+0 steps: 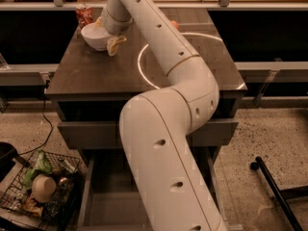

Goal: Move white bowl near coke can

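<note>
The white bowl (pixel 94 36) sits on the dark table (pixel 96 76) at its far left corner. The red coke can (pixel 84 15) stands upright just behind it, close to the bowl's far rim. My gripper (pixel 107 33) is at the bowl's right side, reaching down from the long white arm. One yellowish fingertip (pixel 115 44) rests outside the bowl at its right, and the other (pixel 98 22) shows at the bowl's far rim. The fingers look spread apart, open around the bowl's right rim. The wrist hides that part of the rim.
A white ring (pixel 187 57) is marked on the tabletop to the right of the bowl. A small orange thing (pixel 174 25) peeks out behind the arm. A wire basket (pixel 41 189) of items sits on the floor at lower left. A black stand leg (pixel 272 184) lies at lower right.
</note>
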`<state>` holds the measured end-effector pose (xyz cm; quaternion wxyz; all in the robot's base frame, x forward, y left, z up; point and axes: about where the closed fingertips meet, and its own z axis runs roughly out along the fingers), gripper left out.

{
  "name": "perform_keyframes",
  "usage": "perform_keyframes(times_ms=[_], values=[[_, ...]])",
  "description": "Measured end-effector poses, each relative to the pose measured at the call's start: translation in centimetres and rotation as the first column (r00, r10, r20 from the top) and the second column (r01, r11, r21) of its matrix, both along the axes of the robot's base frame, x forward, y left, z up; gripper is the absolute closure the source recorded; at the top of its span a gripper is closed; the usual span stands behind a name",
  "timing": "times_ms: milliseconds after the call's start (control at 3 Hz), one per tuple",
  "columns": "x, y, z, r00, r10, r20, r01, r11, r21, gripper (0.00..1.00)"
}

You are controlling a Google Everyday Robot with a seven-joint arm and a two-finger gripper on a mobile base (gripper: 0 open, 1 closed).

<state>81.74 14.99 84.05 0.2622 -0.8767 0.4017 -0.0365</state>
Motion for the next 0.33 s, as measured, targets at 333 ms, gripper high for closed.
perform_keyframes(times_ms=[333], values=[[-0.02,-0.01,0.51,1.0000,0.000,0.000,0.000,1.000,0.000,0.00]])
